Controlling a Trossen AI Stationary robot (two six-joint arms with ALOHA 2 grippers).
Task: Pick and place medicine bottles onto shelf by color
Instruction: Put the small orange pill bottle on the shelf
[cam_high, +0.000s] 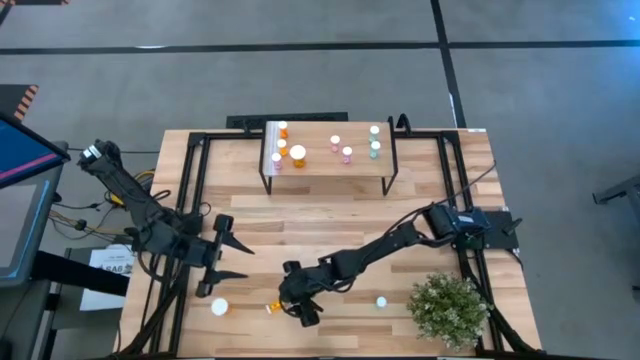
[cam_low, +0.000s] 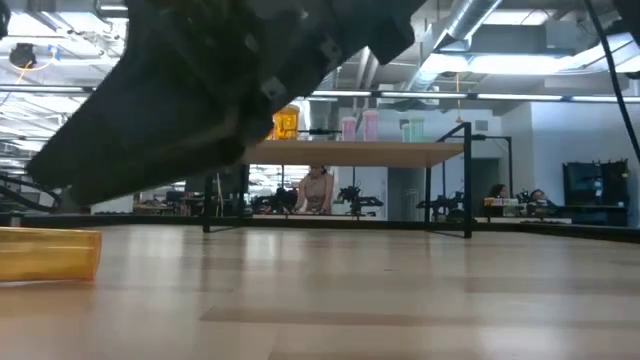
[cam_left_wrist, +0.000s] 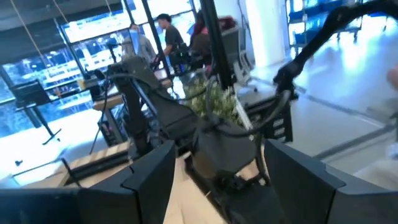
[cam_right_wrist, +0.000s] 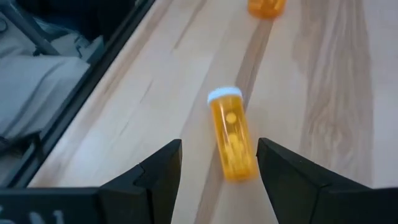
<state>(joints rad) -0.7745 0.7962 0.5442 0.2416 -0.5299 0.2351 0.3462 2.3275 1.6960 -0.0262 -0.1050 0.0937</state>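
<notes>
The right gripper is hovering, fingers spread, over a fallen orange bottle at lower centre. The left gripper is waiting open at lower left.

In the low view, the fallen orange bottle is cut off by the picture's edge; the right arm hides part of the shelf.

A grey floor crossed by dark lines surrounds the table, beneath exposed ceiling ducts and strip lights.
</notes>
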